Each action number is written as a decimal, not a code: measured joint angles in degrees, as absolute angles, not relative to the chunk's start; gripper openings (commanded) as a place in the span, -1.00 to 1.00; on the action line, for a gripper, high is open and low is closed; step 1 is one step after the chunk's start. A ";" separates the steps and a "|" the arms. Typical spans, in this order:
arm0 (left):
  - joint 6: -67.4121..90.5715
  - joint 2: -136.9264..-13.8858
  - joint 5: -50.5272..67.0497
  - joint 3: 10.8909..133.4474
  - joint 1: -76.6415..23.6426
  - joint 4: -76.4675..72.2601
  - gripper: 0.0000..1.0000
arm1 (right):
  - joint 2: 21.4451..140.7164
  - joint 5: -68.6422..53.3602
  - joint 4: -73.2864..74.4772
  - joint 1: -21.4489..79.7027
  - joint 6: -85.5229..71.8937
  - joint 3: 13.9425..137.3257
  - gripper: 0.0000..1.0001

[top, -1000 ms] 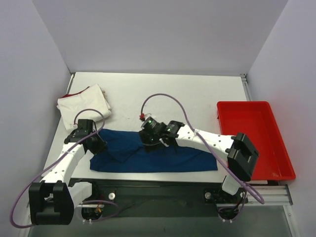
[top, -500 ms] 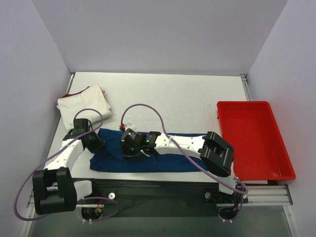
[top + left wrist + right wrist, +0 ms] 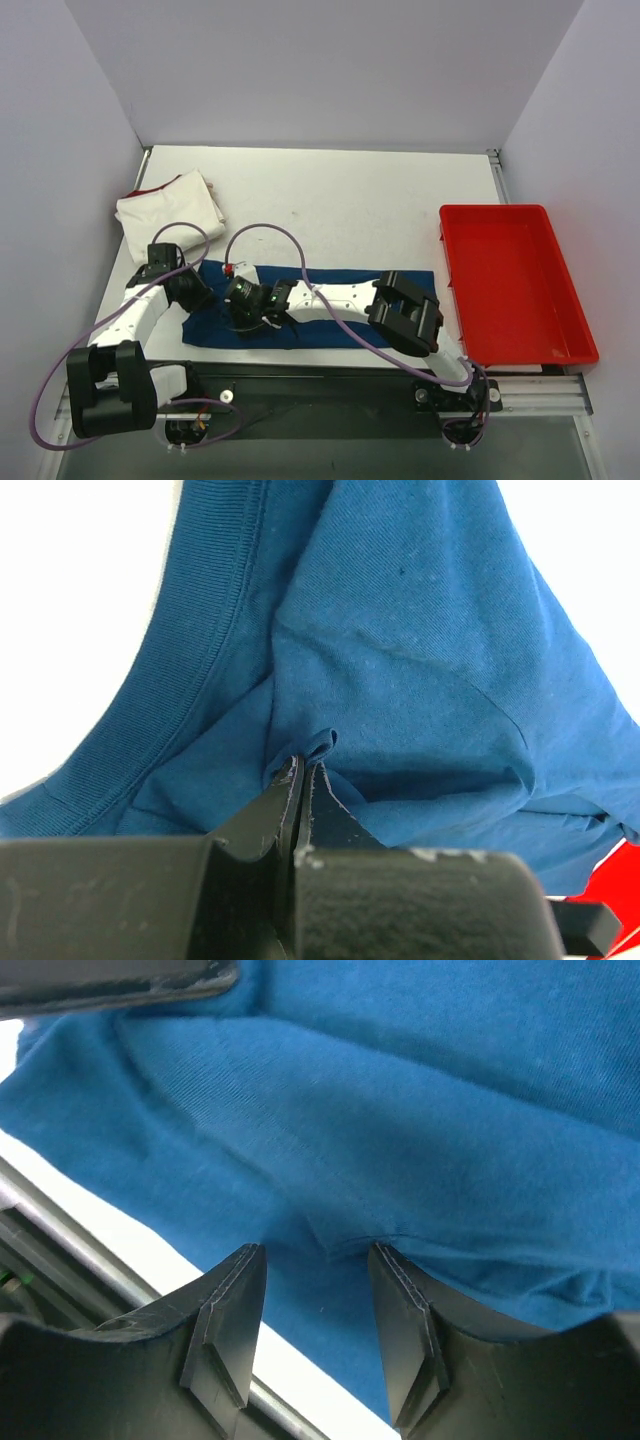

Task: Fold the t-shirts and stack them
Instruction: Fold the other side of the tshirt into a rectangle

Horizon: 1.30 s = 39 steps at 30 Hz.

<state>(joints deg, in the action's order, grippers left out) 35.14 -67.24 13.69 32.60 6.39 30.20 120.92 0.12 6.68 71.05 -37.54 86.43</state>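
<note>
Two claws at the blue shirt (image 3: pixel 330 332), spread along the desk's (image 3: pixel 350 195) lower centre. My left claw (image 3: pixel 305 772) pinches a fold by the collar, likely anchoring that end. My right claw (image 3: pixel 315 1255) gapes over a ridge of cloth, nothing held. White shirt (image 3: pixel 170 212) lies folded, upper left.

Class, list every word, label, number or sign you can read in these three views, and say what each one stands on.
There is no readable text in any view.
The blue t-shirt shows only plain cloth, with no print facing the cameras.
The cream t-shirt, the red tray and the table carry no legible marks.
</note>
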 measured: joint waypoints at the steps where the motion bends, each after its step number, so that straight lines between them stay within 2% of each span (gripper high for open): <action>1: 35.07 -67.22 13.91 32.60 6.39 30.20 -1.00 | 121.58 0.69 6.70 71.22 -37.54 86.80 -0.08; 6: 34.74 -67.24 14.37 32.60 6.39 30.24 -1.00 | 123.09 3.90 7.09 71.55 -37.89 88.99 -0.09; 9: 34.61 -67.24 14.66 32.60 6.39 30.37 -1.00 | 123.66 6.17 7.64 71.72 -38.26 89.65 -0.23; 15: 34.20 -67.26 15.11 32.60 6.39 30.48 -1.00 | 124.44 10.52 10.96 71.77 -39.59 91.61 -0.70; 17: 34.13 -67.26 15.25 32.60 6.37 30.50 -1.00 | 124.44 11.29 11.75 71.77 -40.03 91.61 -0.76; 21: 34.00 -67.24 15.29 32.60 6.31 30.63 -1.00 | 124.36 12.03 12.03 71.79 -40.29 91.57 -0.99; 33: 36.45 -61.30 15.86 32.29 4.78 32.84 -1.00 | 113.84 9.67 16.10 69.28 -35.94 85.38 -1.00; 39: 42.13 -56.55 13.67 31.03 -4.69 36.49 -1.00 | 107.28 5.41 17.82 65.65 -33.74 81.21 -1.00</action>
